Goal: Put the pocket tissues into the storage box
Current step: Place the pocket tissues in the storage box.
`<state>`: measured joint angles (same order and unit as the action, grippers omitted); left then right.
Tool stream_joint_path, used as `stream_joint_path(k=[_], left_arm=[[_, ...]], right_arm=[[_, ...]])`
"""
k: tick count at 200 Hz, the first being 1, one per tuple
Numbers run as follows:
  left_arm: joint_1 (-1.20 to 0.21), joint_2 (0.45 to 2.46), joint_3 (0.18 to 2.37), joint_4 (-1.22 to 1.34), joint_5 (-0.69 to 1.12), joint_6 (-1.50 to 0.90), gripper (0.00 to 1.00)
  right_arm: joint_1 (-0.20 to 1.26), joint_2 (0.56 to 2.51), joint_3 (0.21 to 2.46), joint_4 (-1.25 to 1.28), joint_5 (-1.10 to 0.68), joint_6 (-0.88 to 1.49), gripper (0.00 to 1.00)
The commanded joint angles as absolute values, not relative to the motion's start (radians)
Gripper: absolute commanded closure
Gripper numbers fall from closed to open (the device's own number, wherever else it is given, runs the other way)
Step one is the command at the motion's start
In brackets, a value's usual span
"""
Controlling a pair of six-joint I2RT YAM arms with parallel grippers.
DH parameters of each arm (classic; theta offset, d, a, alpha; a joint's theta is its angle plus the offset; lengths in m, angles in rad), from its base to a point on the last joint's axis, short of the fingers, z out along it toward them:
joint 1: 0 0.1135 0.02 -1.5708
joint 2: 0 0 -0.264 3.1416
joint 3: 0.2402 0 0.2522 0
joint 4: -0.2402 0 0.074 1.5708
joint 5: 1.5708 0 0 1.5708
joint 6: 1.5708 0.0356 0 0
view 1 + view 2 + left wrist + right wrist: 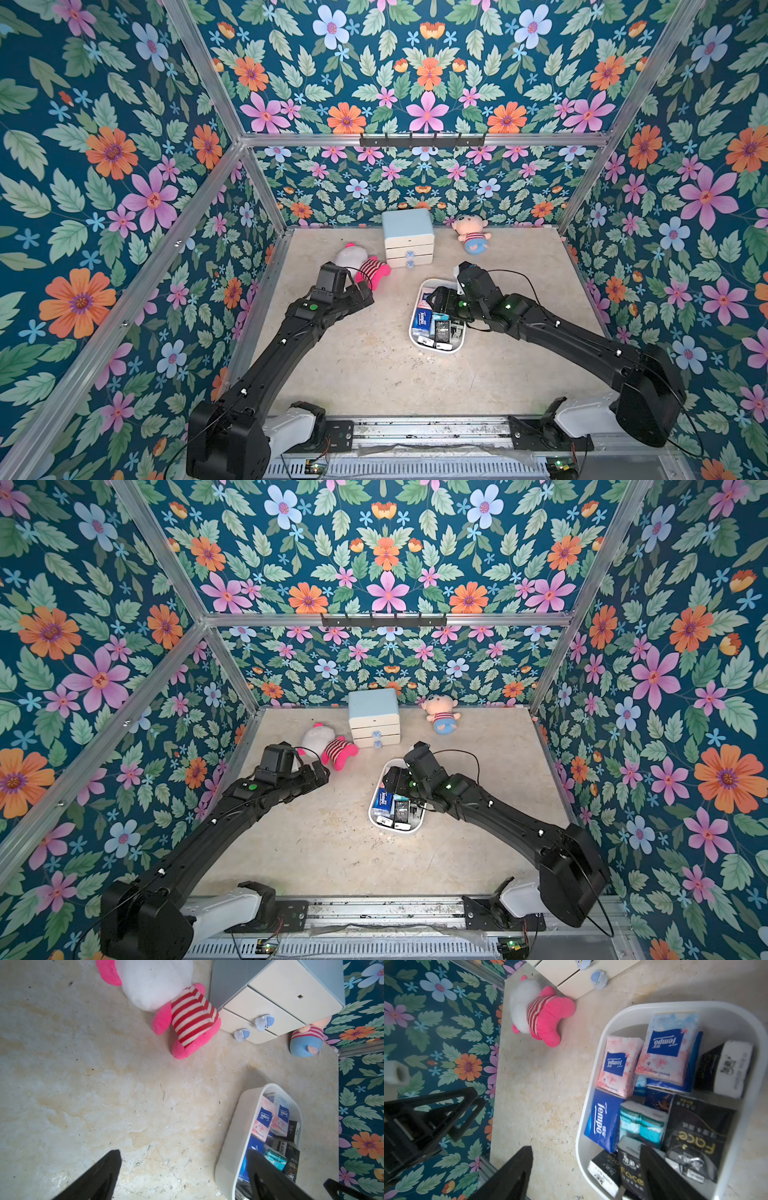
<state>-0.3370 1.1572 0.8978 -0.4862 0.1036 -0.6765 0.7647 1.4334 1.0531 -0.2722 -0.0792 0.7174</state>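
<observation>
Over the box, the right gripper hangs spread and empty astride its rim; the tissues lie piled inside. The left gripper gapes empty too. Withdrawing carelessly, a finger could snag the rim or a packet.

Teal floral walls, aluminium framing, scuffed beige floor, white drawer cabinet at the back

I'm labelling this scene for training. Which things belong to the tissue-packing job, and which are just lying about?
Job:
- tissues, lying in the box
- box

Lying about:
- cabinet
- pink plush
- doll
- hook rack on the back wall
</observation>
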Motion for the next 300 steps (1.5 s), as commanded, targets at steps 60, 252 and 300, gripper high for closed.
stream_joint_path(k=[60,252,300], left_arm=[[-0.293,1.150,0.820,-0.465,0.149,-0.652,0.01],[-0.259,1.136,0.772,-0.426,0.213,-0.670,0.01],[-0.254,1.141,0.788,-0.449,0.210,-0.657,0.01]], right_arm=[[0.764,1.551,1.089,-0.353,-0.216,0.636,0.14],[0.888,1.447,0.972,-0.405,-0.147,0.798,0.14],[0.890,1.545,1.018,-0.382,-0.101,0.747,0.14]])
